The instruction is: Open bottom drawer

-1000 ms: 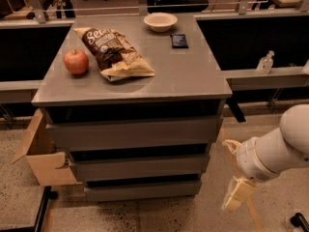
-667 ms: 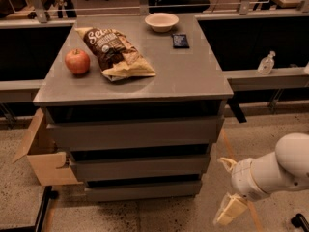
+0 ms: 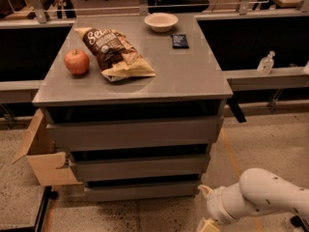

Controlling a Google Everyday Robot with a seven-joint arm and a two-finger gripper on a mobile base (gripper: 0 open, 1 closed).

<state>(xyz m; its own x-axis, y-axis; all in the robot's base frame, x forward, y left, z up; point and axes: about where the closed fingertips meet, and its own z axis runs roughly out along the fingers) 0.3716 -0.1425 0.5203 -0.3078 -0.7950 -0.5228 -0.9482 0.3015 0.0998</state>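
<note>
Looks down from high in front of the drawer cabinet (image 3: pixel 135 132), facing its fronts nearly square-on. Sits near: takes in the tabletop (image 3: pixel 193 76) up top, the bottom drawer (image 3: pixel 140 191) low, and the gripper (image 3: pixel 204 208) at the lower right edge, close by that drawer's right end.

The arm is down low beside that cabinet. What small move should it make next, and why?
Probably ease the end effector left, toward the right edge of the bottom drawer. It hangs open near the floor, just right of that slim front and apart from it, and the drawer looks not yet pulled out.
</note>
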